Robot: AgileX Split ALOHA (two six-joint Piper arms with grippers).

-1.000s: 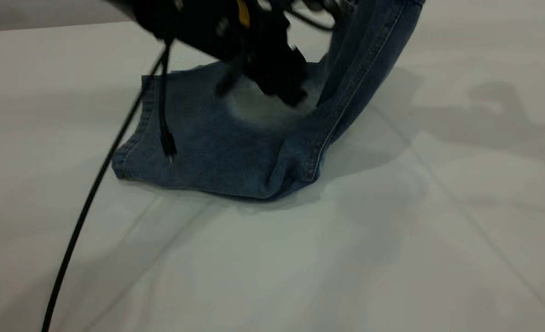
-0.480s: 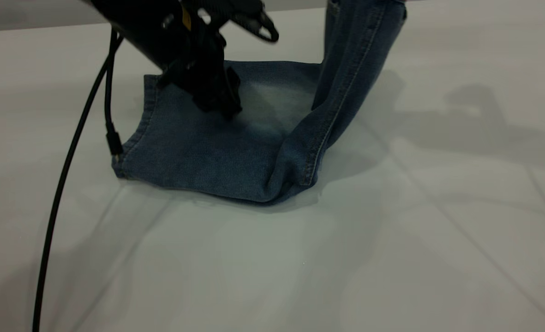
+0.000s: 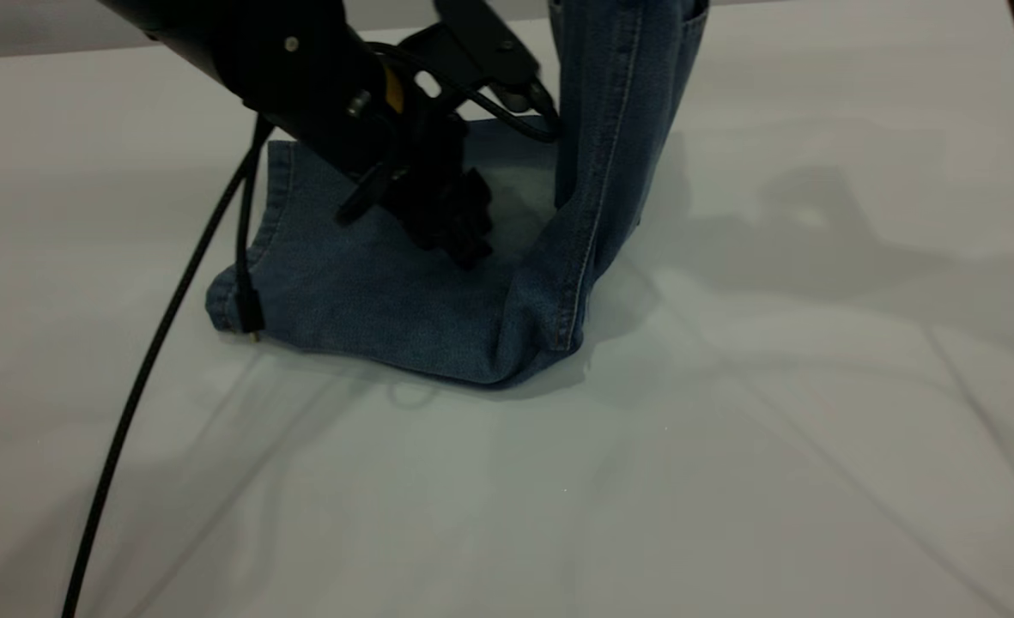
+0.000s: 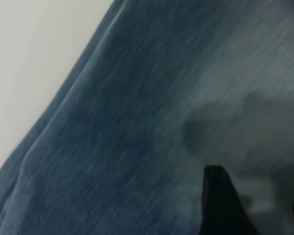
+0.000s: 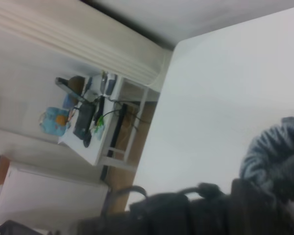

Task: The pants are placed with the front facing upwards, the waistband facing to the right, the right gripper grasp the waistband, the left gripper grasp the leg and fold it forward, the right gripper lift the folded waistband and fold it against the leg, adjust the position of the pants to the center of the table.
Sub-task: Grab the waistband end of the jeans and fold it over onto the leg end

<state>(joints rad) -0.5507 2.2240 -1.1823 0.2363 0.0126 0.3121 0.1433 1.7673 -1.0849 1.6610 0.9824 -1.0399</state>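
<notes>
The right gripper is closed on the waistband, holding the pants up off the table, so it should lay them softly over the leg while the left gripper, maybe open, I cannot tell, moves away

Blue denim pants of coarse woven cloth, faded pale in a patch, with light stitched seams, on a smooth matt white table; black left gripper, dull finish.
</notes>
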